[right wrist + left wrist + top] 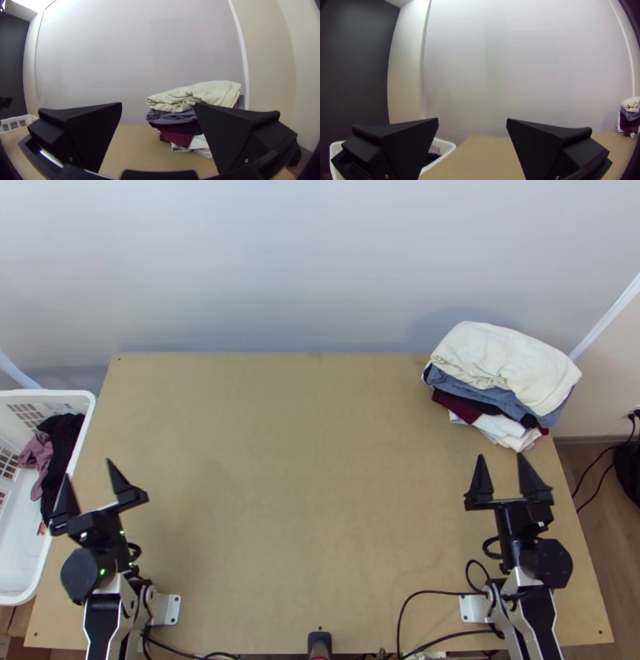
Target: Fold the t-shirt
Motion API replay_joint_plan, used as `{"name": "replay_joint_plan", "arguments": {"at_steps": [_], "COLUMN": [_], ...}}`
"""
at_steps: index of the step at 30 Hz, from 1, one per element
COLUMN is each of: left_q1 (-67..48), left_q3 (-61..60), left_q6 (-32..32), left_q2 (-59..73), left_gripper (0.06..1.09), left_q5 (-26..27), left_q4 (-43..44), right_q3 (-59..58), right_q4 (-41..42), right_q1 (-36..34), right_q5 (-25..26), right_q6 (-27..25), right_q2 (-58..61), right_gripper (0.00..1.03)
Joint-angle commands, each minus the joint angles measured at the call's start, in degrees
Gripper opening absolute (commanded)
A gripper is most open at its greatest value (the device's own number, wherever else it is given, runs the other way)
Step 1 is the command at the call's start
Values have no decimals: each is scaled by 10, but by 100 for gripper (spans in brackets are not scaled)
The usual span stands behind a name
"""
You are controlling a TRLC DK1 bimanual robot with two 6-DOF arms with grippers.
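- ok so both pincers are wide open with nothing in them: left pincer (88,469) is up by the white laundry basket (52,394), right pincer (501,456) is just short of the folded clothes stack (500,394)
- can't say for sure which item is the t-shirt. my guess is it's in the basket, either the black cloth (63,434) or the mauve cloth (36,454), both bunched up, just left of the left pincer and a bit ahead
- black one's long axis runs roughly fore-and-aft from that pincer, along the basket wall, mauve tucked against its outer side
- so left arm is clearly the nearer one. imo it needs to swing out left, get over the rim and dip in, then bring the shirt right onto the desk (280,500). snagging both cloths is the obvious risk
- top view gives you both basket cloths side by side; right wrist view gives the stack's layers edge-on, cream cloth (200,95) on top, maroon cloth (176,138) lower down, all ahead of the right pincer
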Motion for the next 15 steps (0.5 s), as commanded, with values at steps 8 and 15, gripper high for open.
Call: {"name": "replay_joint_plan", "arguments": {"at_steps": [8, 15], "left_q1": [16, 16], "left_q3": [-25, -25], "left_q6": [-48, -48], "left_q2": [-3, -3], "left_gripper": [105, 105], "left_q5": [11, 11], "left_q4": [-82, -82], "right_q3": [-2, -2], "right_q4": [-208, -208], "right_q1": [-31, -29], "right_q5": [16, 16], "right_q6": [-15, -15], "right_q2": [-69, -69], "right_gripper": [98, 98]}}
